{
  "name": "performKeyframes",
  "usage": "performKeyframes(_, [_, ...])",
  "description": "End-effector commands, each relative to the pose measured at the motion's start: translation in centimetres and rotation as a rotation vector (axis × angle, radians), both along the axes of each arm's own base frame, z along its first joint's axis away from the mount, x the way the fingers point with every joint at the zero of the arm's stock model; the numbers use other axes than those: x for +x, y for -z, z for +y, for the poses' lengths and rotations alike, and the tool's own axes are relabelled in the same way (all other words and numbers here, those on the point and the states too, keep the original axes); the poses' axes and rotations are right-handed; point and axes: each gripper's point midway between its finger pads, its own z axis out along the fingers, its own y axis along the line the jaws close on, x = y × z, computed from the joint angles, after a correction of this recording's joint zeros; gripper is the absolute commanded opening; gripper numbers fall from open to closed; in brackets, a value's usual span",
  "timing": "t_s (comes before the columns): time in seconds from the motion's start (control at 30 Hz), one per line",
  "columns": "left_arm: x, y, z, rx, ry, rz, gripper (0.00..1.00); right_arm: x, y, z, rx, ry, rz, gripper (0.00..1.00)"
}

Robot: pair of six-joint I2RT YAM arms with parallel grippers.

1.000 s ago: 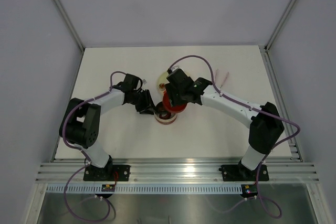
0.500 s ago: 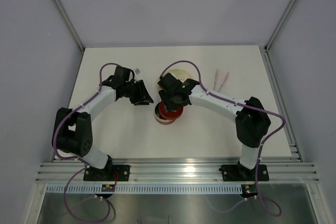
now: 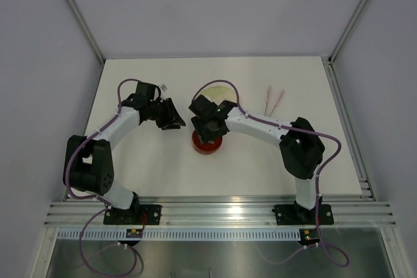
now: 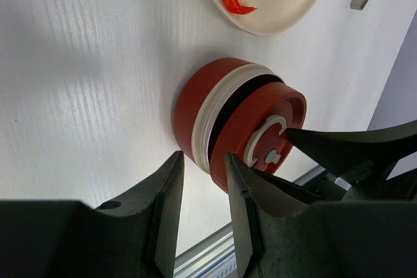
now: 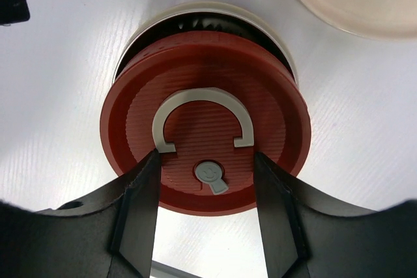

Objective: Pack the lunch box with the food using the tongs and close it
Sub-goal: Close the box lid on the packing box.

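Your right gripper (image 5: 205,209) jaws, half open, clamp the red lid (image 5: 205,128), tilted over the lunch box (image 4: 195,112). Left gripper (image 4: 202,193) at its 9 o'clock: jaws nearly closed, empty.

Robot lab test cell: white table (image 3: 143,167) boxed by plain grey panel walls (image 3: 39,96), aluminium frame rail (image 3: 215,213) along near edge, purple cables (image 3: 339,154) on arms.

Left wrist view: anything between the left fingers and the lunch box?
No. Only bare white table lies between the left fingers and the lunch box, which has the red lid tilted over it.
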Motion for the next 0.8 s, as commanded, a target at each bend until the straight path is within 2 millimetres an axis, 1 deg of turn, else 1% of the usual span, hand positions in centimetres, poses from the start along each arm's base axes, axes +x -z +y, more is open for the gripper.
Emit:
performKeyframes(0.0, [0.2, -1.1, 0.2, -0.014, -0.010, -0.044, 0.35, 0.2, -1.2, 2.0, 0.053, -0.032, -0.019, 0.24])
performKeyframes(0.27, [0.2, -1.2, 0.2, -0.017, -0.010, -0.048, 0.35, 0.1, -1.4, 2.6, 0.052, -0.054, -0.028, 0.24])
performKeyframes(0.37, [0.1, -1.1, 0.2, -0.014, -0.009, -0.047, 0.35, 0.4, -1.4, 2.8, 0.046, -0.051, -0.031, 0.25])
performKeyframes(0.4, [0.1, -1.1, 0.2, -0.014, -0.010, -0.045, 0.35, 0.7, -1.7, 2.8, 0.045, -0.046, -0.037, 0.25])
performKeyframes(0.47, [0.0, -1.1, 0.2, -0.015, -0.008, -0.043, 0.35, 0.5, -1.2, 2.4, 0.006, -0.036, -0.017, 0.25])
performKeyframes(0.5, [0.0, -1.1, 0.2, -0.015, -0.009, -0.042, 0.35, 0.8, -1.7, 2.6, 0.003, -0.032, -0.023, 0.25])
performKeyframes(0.57, [0.0, -1.1, 0.2, -0.013, -0.009, -0.045, 0.35, 0.6, -1.4, 2.3, -0.018, -0.024, -0.004, 0.25])
performKeyframes(0.6, [0.0, -1.1, 0.3, -0.014, -0.010, -0.045, 0.35, 0.8, -1.7, 2.4, -0.014, -0.022, -0.007, 0.25])
performKeyframes(0.77, [0.0, -1.1, 0.2, -0.016, -0.010, -0.044, 0.35, 0.7, -1.0, 1.5, -0.076, 0.001, 0.005, 0.25])
